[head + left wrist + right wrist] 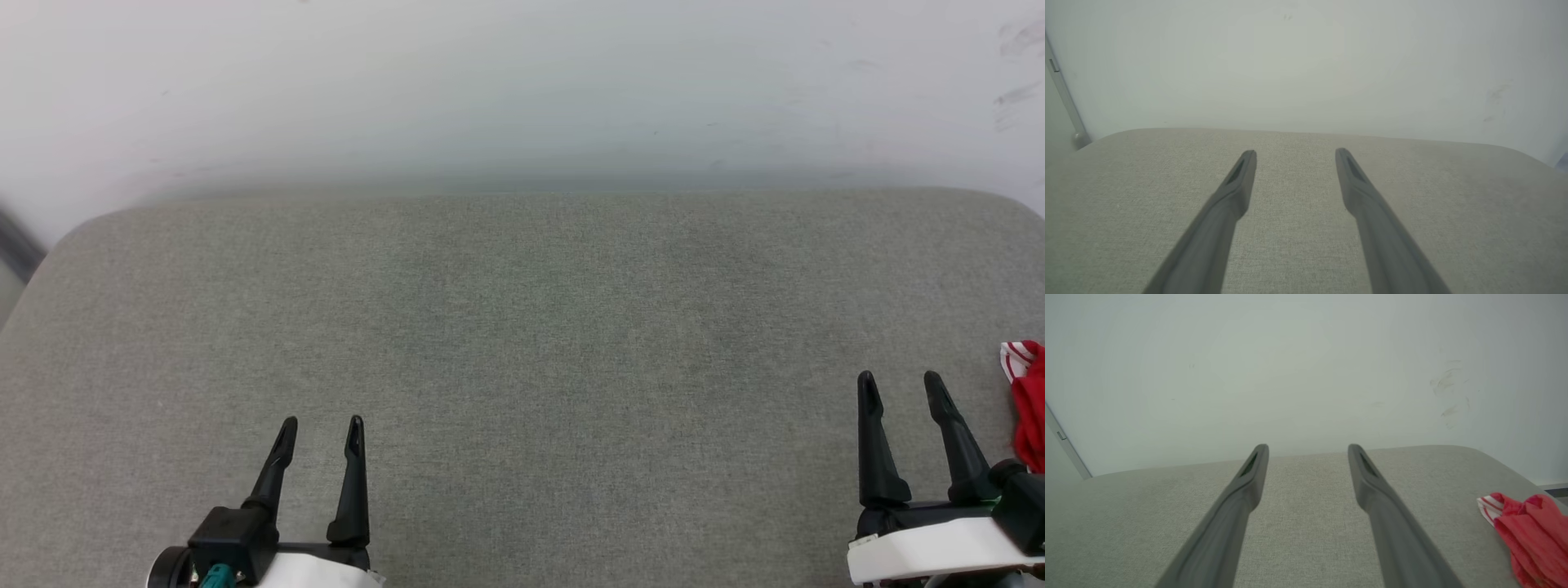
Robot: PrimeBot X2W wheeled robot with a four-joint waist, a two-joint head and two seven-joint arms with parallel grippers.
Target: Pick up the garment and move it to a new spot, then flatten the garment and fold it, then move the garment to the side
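The garment (pixel 1030 402) is a crumpled red heap with red-white striped trim at the far right edge of the grey cushion, cut off by the frame. In the right wrist view the garment (pixel 1531 526) lies at the lower right, beside and apart from the fingers. My right gripper (pixel 904 385) stands open just left of it, nothing between its fingers. At the lower left my left gripper (pixel 322 429) is open and empty, far from the cloth. Both wrist views show the open gripper (pixel 1295 154) and gripper (pixel 1308 449) over bare fabric.
A wide grey upholstered surface (pixel 522 343) with rounded far corners spreads ahead. A pale wall (pixel 522 82) rises behind it, scuffed at the upper right. A grey vertical strip (pixel 1061 94) stands at the left by the wall.
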